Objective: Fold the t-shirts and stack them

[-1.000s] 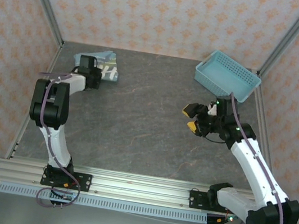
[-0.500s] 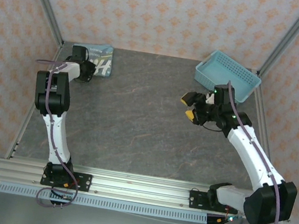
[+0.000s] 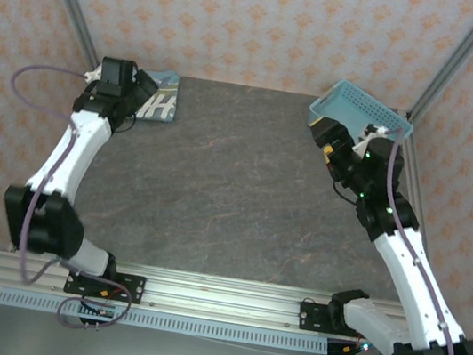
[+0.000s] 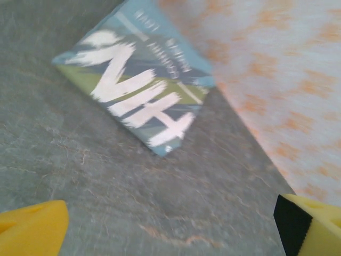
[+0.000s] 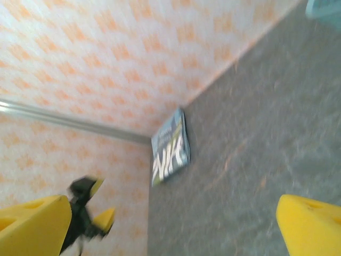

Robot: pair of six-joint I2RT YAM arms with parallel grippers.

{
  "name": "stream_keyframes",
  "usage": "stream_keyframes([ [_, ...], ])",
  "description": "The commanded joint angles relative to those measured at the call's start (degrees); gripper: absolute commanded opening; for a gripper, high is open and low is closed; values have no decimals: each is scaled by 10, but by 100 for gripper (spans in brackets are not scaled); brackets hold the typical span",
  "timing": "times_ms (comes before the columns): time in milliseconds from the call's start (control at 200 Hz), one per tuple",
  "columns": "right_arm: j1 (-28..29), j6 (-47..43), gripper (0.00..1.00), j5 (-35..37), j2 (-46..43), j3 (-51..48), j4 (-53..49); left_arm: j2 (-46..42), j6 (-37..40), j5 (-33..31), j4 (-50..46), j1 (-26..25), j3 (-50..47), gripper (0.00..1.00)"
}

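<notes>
A folded light blue t-shirt (image 3: 161, 105) with white lettering lies flat in the table's far left corner. The left wrist view has it ahead of the fingers, printed side up (image 4: 136, 85). My left gripper (image 3: 136, 92) hovers just left of it, open and empty (image 4: 170, 234), its yellow fingertips (image 4: 32, 229) wide apart over bare table. My right gripper (image 3: 326, 141) is raised beside the basket, open with nothing held (image 5: 170, 229). The right wrist view looks across the table at the shirt (image 5: 170, 150) and the left gripper (image 5: 88, 213).
A light blue perforated plastic basket (image 3: 363, 118) stands at the far right corner, right behind my right gripper; its corner shows in the right wrist view (image 5: 326, 9). Patterned walls and metal posts (image 3: 71, 3) close in the dark stone table (image 3: 226, 185).
The left arm has risen and swung back toward the far left corner, off the shirt. The right gripper has moved back and up toward the basket.
</notes>
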Motion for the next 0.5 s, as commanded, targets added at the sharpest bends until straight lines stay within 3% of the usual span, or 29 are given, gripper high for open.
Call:
stream_keyframes([
  [0, -3, -79, 99, 123, -17, 14, -56, -57, 55, -154, -93, -47, -36, 100],
  [105, -10, -112, 99, 170, -7, 64, -214, -109, 87, -196, -144, -61, -44, 100],
  [165, -21, -138, 99, 156, 16, 95, -301, -124, 121, -160, -166, -58, -42, 100],
  [235, -24, -160, 99, 118, 23, 77, -304, -133, 161, -99, -183, -57, -44, 100],
  [315, -24, -148, 99, 122, 1, 31, -282, -143, 162, -107, -232, -58, -49, 100],
  [405, -24, -139, 99, 156, -19, 1, -277, -184, 152, -134, -248, -57, -81, 100],
  [495, -24, -120, 99, 251, -33, -28, -265, -252, 131, -162, -199, -61, -135, 100],
])
